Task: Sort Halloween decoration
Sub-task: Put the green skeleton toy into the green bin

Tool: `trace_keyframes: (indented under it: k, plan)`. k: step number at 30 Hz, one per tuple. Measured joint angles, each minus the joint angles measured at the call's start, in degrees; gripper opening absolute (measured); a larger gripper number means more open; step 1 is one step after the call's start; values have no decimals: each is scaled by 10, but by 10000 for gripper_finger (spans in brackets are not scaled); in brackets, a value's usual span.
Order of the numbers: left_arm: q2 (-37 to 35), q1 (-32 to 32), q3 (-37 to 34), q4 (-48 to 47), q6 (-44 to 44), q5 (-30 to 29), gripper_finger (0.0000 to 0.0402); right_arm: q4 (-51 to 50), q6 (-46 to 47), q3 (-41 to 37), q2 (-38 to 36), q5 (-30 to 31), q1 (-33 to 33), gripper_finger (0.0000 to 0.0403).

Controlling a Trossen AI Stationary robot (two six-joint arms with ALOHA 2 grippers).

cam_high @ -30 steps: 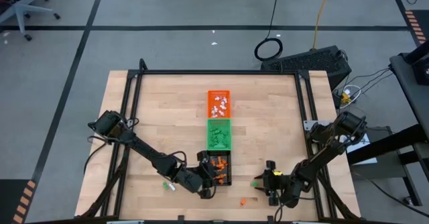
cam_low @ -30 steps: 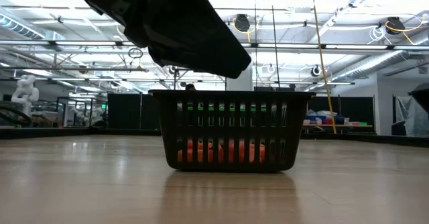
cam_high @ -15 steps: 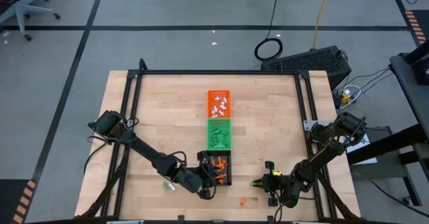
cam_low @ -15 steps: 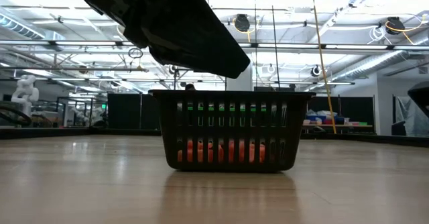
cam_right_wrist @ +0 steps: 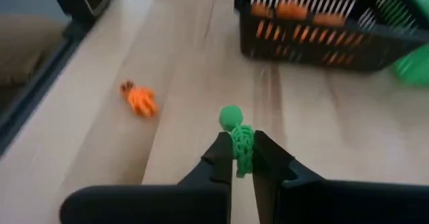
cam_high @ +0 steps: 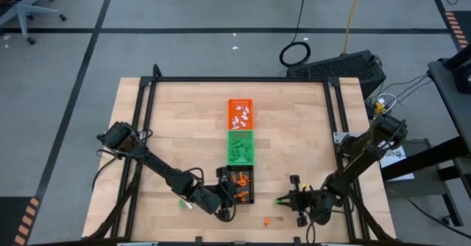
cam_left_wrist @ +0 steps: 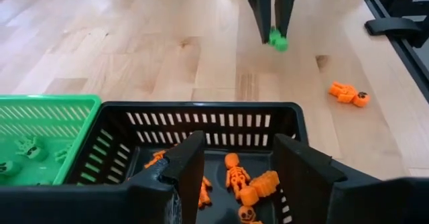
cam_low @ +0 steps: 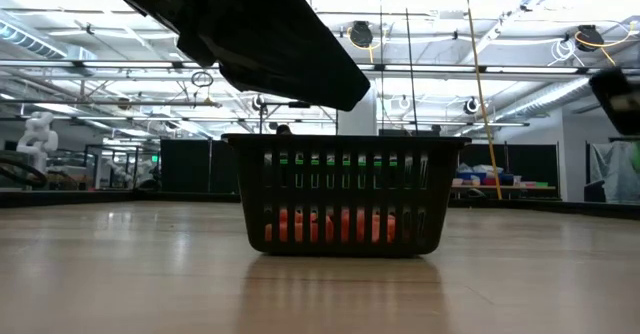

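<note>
pale wooden table (cam_high: 184, 128) is seen in the high view; at lower right a green trinket (cam_right_wrist: 236, 135) is pinched by the closed right gripper (cam_right_wrist: 241, 158), so a pick is judged done. left gripper (cam_left_wrist: 231, 163) is held part-open above the black tray (cam_high: 240, 185). carrying to the green tray (cam_high: 240, 146), mid-frame, is called for next.

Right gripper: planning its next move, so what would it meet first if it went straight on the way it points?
Probably the black slotted tray, though depth is unclear; bare wooden table lies between.

Robotics lab: exposed ceiling trusses (cam_low: 120, 69), floor cables (cam_high: 296, 53), framed workbench (cam_high: 184, 121).
</note>
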Motion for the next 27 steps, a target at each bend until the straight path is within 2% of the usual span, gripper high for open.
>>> trace_keyframes:
  k: [8, 19, 27]
  plan:
    - [0, -1, 0, 0, -3, -6, 177, 2, -114, 0, -74, 35, -4, 5]
    - [0, -10, 0, -1, 1, -16, 177, 2, -249, 1, -182, 50, -4, 5]
    - [0, -13, 0, -1, 16, -25, 177, 2, -323, 1, -218, 52, -15, 5]
